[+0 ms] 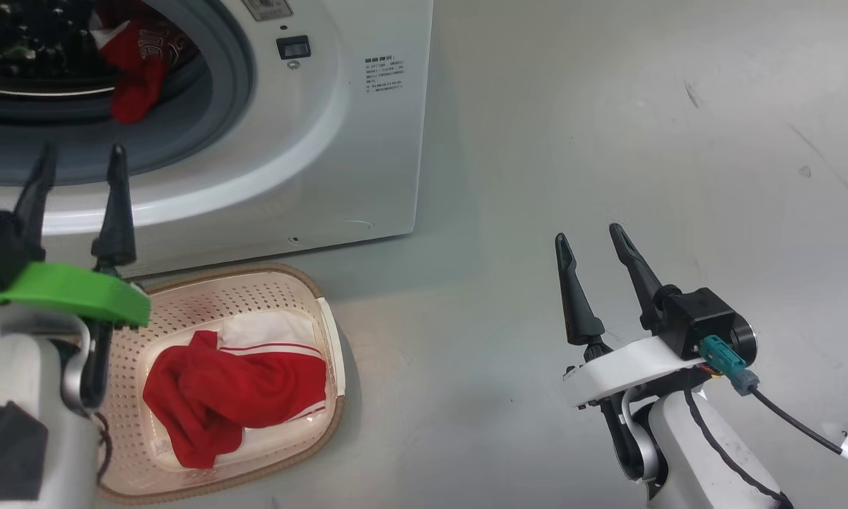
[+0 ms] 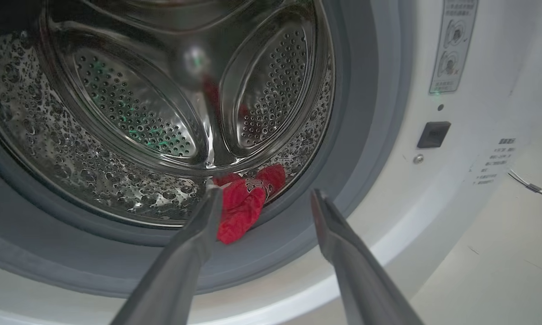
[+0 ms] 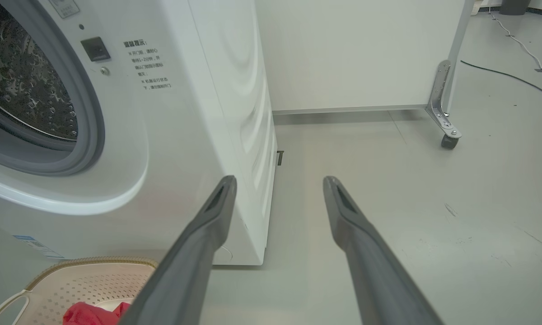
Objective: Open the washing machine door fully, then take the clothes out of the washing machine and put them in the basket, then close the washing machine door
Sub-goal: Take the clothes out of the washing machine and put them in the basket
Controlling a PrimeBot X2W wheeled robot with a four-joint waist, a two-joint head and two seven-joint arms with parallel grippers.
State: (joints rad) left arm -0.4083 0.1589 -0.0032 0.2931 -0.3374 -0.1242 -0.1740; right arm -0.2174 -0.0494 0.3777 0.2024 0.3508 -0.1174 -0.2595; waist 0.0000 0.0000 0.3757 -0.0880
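Note:
The white washing machine [image 1: 367, 141] stands with its drum mouth uncovered; its door is out of view. A red jersey [image 1: 138, 71] hangs over the grey gasket at the drum's lower rim, seen also as red cloth [image 2: 244, 203] in the left wrist view. My left gripper [image 1: 78, 166] is open, just in front of the drum mouth, fingers [image 2: 194, 243] aimed at that jersey with nothing between them. The cream basket [image 1: 325, 311] sits on the floor before the machine and holds another red and white jersey [image 1: 233, 389]. My right gripper [image 1: 593, 240] hangs open over bare floor, empty.
Grey floor [image 1: 608, 141] stretches to the right of the machine. In the right wrist view a white panel on a caster wheel [image 3: 447, 141] stands behind the machine, with cables [image 3: 515, 79] on the floor at the far right. The basket's rim [image 3: 90, 262] lies to the left of the right fingers.

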